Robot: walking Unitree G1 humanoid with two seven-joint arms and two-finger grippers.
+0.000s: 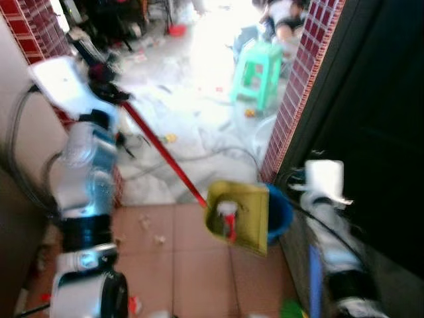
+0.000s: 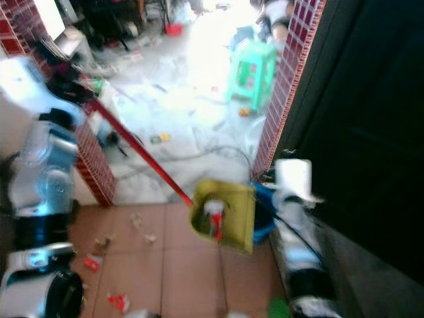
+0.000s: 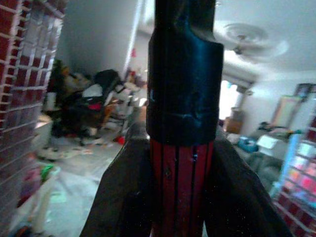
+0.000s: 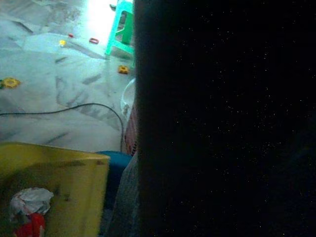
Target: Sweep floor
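Left gripper (image 3: 180, 197): raised at the robot's left, beside a red brick pillar (image 1: 40, 33); its two black fingers (image 3: 118, 197) are clamped on the top of the red handle, just under the black end grip.
Red handle (image 1: 162, 156): runs on a slant from the left gripper down and to the right, ending at the yellow dustpan.
Yellow dustpan (image 1: 242, 215): tilted above the terracotta tile floor (image 1: 179, 265), near the foot of a second brick pillar (image 1: 298, 86); white and red scraps (image 1: 227, 215) sit in its tray.
Blue bin (image 1: 278, 212): just behind and to the right of the dustpan, touching or nearly touching it.
Right gripper: low at the robot's right, against a dark door (image 1: 371, 119); the right wrist view is mostly dark, and whether its fingers are open or closed cannot be told.
Floor litter (image 2: 99, 258): small scraps lie scattered on the tiles on the robot's left.
Beyond the pillars: a green plastic stool (image 1: 258, 69) stands on a pale floor, with a black cable (image 4: 64, 108) trailing across it.
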